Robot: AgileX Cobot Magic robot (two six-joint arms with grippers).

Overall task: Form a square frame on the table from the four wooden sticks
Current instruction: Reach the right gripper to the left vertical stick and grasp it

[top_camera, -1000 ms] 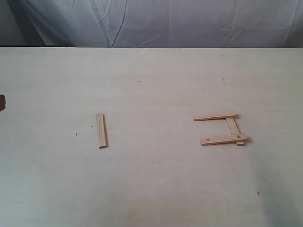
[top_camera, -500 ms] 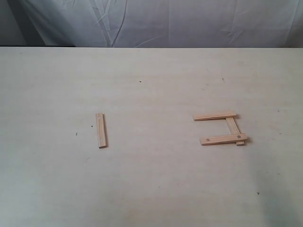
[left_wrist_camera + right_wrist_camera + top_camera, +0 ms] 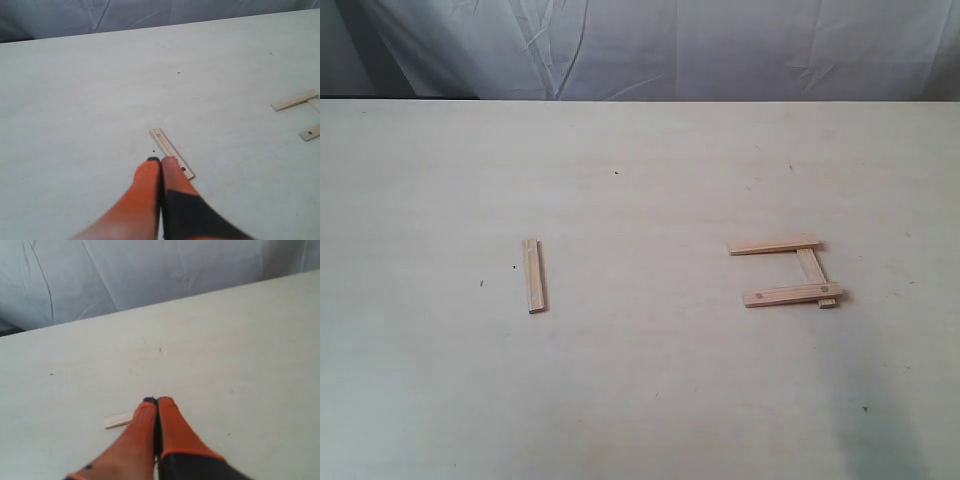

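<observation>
**Frame (image 3: 810, 267) one stick short**

On the tabletop (image 3: 640, 400), right side: three sticks (image 3: 792, 294) in a U, open leftward, ends meeting. Well apart, to the left: fourth stick (image 3: 533, 275), alone. Left jaws and right jaws pressed together, empty.

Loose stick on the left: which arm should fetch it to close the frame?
Left. The loose stick lies on the table's left side, apart from the three-sided frame, and the shut left tool hovers well away from it. The right tool, also shut, works the opposite side.
</observation>
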